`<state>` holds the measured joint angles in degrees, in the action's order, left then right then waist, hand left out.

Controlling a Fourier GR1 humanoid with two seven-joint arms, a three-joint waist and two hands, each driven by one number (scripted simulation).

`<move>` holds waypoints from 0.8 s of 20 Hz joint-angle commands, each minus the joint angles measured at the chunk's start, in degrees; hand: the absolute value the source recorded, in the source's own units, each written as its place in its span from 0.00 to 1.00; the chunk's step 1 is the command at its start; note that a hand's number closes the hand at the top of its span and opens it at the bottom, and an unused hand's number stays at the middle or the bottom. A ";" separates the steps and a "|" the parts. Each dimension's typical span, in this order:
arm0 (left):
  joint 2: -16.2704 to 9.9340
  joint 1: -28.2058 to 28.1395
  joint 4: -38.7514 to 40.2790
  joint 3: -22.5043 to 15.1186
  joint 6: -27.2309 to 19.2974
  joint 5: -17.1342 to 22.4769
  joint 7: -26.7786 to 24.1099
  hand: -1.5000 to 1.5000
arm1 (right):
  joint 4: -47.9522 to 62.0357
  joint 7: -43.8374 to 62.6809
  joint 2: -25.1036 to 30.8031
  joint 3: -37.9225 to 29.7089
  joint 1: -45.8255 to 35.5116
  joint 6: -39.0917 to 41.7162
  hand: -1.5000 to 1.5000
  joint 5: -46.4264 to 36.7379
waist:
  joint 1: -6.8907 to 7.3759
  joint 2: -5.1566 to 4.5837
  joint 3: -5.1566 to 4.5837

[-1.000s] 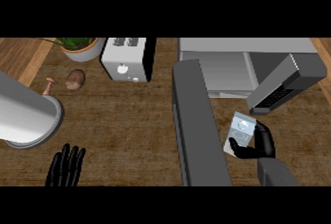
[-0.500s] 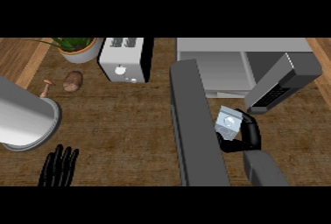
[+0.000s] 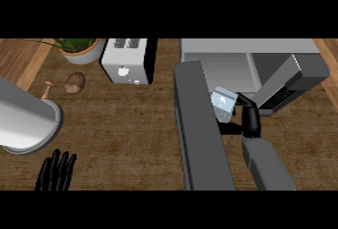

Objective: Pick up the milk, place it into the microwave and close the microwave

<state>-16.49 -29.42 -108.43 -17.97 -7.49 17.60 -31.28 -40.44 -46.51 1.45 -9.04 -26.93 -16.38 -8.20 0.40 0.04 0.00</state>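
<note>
At the far left one large grey cylindrical pot (image 3: 23, 120) is standing upright on the counter (image 3: 119, 120). Below it the left hand (image 3: 56, 172) is resting near the lower edge, its fingers straight, relaxed and holding nothing. Above, one small wooden piece (image 3: 48, 89) and one brown potato (image 3: 74, 82) are sitting side by side, with one potted plant (image 3: 79, 49) behind them. One white toaster (image 3: 127, 60) is standing just right of the plant; no writing is readable on it. Further right, the one microwave (image 3: 247, 62) is standing open, its dark door (image 3: 201, 134) stretching towards the lower edge. The right hand (image 3: 247, 120) is curling its fingers round the single milk carton (image 3: 223, 103), holding it just in front of the microwave's opening, beside the door. The carton's face is showing a bluish-white pattern, but no brand or lettering can be made out.
</note>
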 commanded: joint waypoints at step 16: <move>0.10 3.12 1.92 1.39 4.12 0.50 0.90 0.00 | 27.66 8.41 7.51 -2.19 -24.41 -16.89 1.00 -8.46 | 3.03 -1.34 0.14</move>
<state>-16.46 -27.67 -107.22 -16.46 -3.99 18.30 -30.82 -17.61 -38.46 8.29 -10.84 -47.74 -29.62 -15.27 2.76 -0.93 0.10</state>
